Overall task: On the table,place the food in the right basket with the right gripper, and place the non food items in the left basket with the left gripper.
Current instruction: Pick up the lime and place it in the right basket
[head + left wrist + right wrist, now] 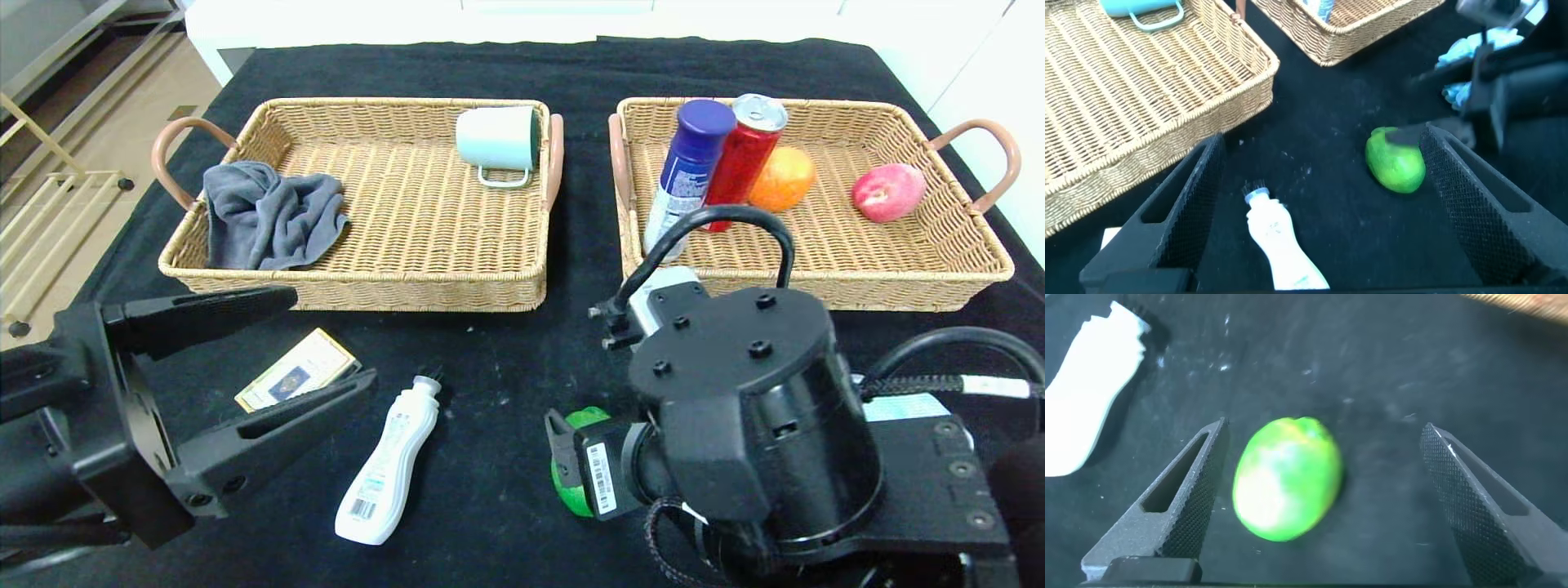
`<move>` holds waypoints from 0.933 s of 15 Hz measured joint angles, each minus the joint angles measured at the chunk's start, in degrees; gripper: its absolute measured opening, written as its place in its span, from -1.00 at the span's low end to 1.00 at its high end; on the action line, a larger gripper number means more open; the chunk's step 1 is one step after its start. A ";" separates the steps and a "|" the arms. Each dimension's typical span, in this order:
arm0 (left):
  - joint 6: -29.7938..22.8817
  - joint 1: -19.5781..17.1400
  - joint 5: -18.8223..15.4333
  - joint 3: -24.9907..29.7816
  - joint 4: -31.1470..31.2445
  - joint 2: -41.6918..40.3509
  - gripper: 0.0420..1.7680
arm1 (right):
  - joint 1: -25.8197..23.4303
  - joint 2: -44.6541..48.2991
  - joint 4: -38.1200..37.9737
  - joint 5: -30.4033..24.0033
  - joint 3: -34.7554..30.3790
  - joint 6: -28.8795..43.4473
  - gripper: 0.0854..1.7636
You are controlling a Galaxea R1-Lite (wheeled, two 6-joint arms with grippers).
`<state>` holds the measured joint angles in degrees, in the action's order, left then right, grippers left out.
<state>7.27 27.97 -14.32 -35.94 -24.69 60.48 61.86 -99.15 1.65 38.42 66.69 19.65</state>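
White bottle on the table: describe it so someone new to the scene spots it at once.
On the black-clothed table, look in front of the left basket, between the flat card box and the green fruit. The white bottle lies on its side there, dark tip toward the baskets: the only long, slim white thing outside them.

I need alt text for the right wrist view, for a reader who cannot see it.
The open right pincer hangs over a green fruit that lies between its fingers on the black table. A white bottle lies on the cloth at the edge of the picture.
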 joint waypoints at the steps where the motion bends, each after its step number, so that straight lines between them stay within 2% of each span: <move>1: 0.00 0.00 -0.02 0.00 -0.01 -0.01 0.94 | 0.32 -0.74 -0.02 0.22 0.04 0.83 0.92; 14: 0.00 -0.11 -0.09 -0.09 -0.17 -0.80 0.94 | 0.63 -7.02 0.06 1.07 -0.38 3.04 0.93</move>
<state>7.27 27.86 -14.41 -36.02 -24.86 59.67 62.49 -106.17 1.71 39.50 66.32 22.69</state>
